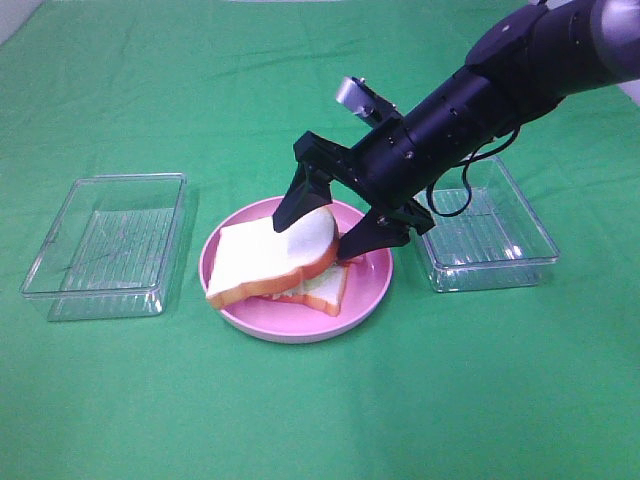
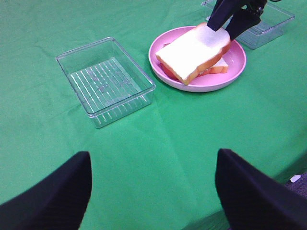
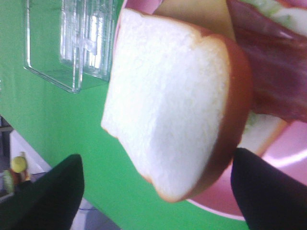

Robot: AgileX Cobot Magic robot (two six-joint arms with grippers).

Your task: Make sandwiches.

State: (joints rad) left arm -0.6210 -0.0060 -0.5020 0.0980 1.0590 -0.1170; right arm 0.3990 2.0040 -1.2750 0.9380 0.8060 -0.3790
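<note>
Sandwich (image 1: 310,285) on the round pink plate (image 1: 370,295), near the middle of the green tabletop (image 1: 320,420), between two clear plastic trays. Largest after the tabletop, the black right arm (image 1: 470,100), reaching in from the far right corner and slanting down over the plate. Left tray (image 1: 105,245) just beside the plate on the left side, ribbed floor visible; right tray (image 1: 490,235) just beside the plate on the right, partly under the arm. Top bread slice (image 1: 275,255), white with orange-brown crust, tilted, its far end between the fingers of the right gripper (image 1: 320,225), opening around that crusted edge, its near corner reaching past the plate rim toward the left tray. Under it, the lower slice (image 1: 325,292) lying flat on the plate. In the right wrist view, yellow cheese (image 3: 201,14), a reddish-pink bacon strip (image 3: 273,72) and a sliver of pale green lettuce (image 3: 268,7) showing past the raised slice. Left gripper (image 2: 153,187) hanging over bare tabletop well apart from the plate, fingers (image 2: 53,191) spread wide, holding nothing.
</note>
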